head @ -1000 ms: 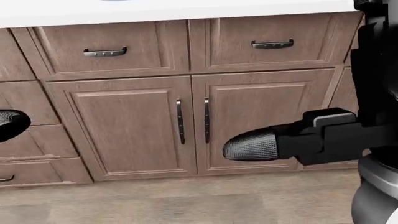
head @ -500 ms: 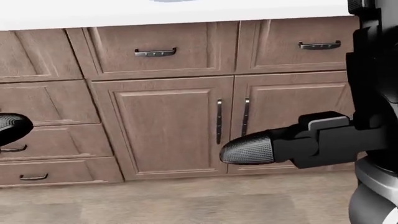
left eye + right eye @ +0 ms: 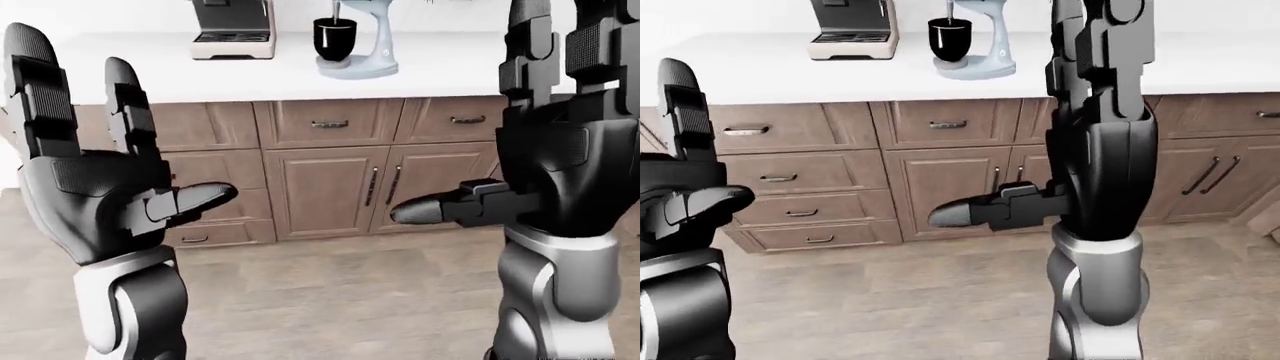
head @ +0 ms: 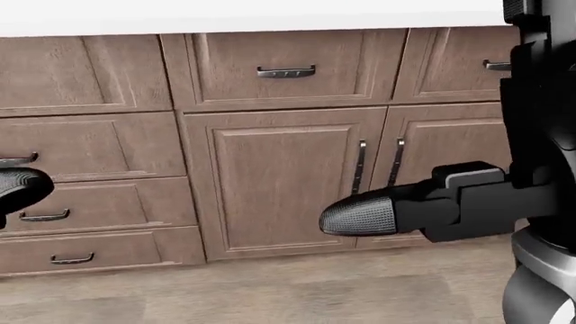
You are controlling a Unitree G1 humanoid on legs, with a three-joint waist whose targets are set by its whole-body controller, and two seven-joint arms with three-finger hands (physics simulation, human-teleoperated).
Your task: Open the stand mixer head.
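Observation:
The light-blue stand mixer [image 3: 360, 43] stands on the white counter [image 3: 440, 67] at the top of the left-eye view, a black bowl [image 3: 334, 37] under its head. The top of the head is cut off by the frame, so I cannot tell how it sits. Both hands are raised far short of the counter. My left hand [image 3: 120, 127] is open, fingers upright and thumb out to the right. My right hand [image 3: 490, 127] is open too, thumb [image 4: 360, 214] pointing left across the cabinet doors. Neither holds anything.
A coffee machine [image 3: 232, 30] sits left of the mixer on the counter. Brown cabinets with double doors [image 4: 279, 175] and drawers [image 4: 90, 202] run below the counter. Wood floor [image 3: 330, 292] lies between me and the cabinets.
The whole head view has shifted: the cabinets slide to the right, so the camera has moved left. Both hands keep their places in the picture.

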